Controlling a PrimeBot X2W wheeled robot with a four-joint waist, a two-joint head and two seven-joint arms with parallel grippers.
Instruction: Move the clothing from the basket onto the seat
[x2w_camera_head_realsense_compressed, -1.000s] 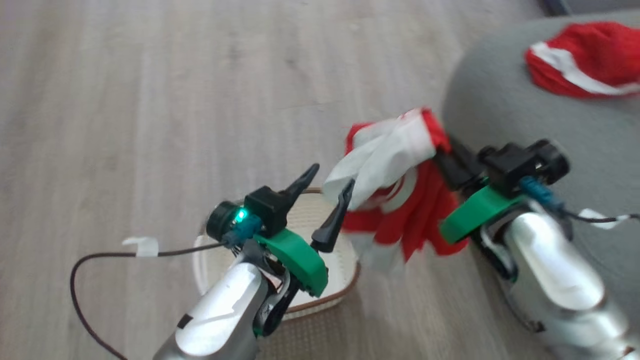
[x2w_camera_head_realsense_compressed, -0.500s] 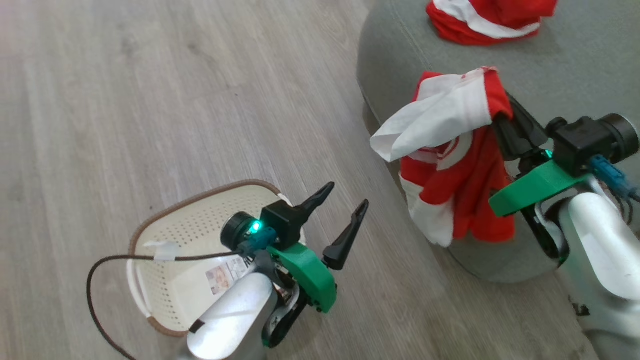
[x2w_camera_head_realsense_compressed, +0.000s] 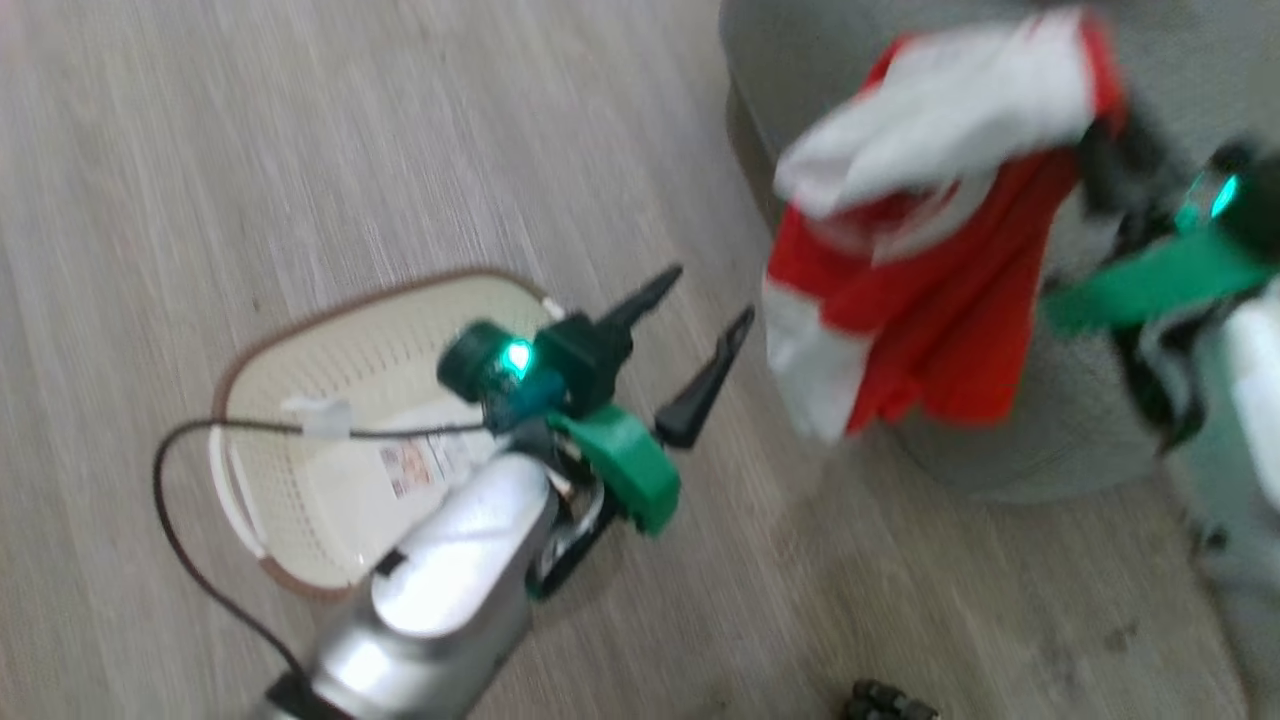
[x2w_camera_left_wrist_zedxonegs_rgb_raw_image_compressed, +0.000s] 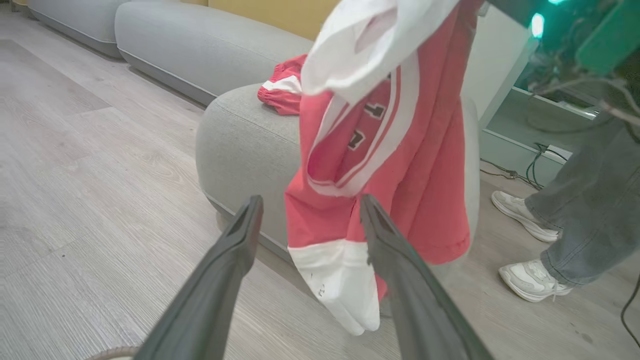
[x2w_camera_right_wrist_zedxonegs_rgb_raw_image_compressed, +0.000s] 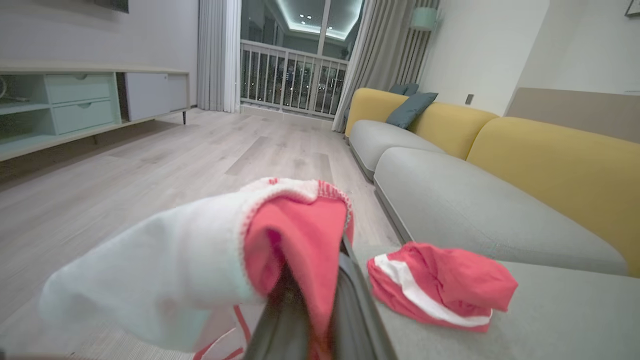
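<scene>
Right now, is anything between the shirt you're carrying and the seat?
Nothing visible. The right end effector grips the red-and-white garment, which hangs beside the rounded edge of the seat. The striped garment already on the seat lies farther back, leaving bare cushion nearby.

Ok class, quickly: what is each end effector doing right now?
Left end effector: open, holding nothing.
Right end effector: shut on the red-and-white garment.

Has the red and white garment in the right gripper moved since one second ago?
Yes. The garment hung right beside the basket a second ago; now it is clear of the basket, in front of the seat's rounded edge.
</scene>
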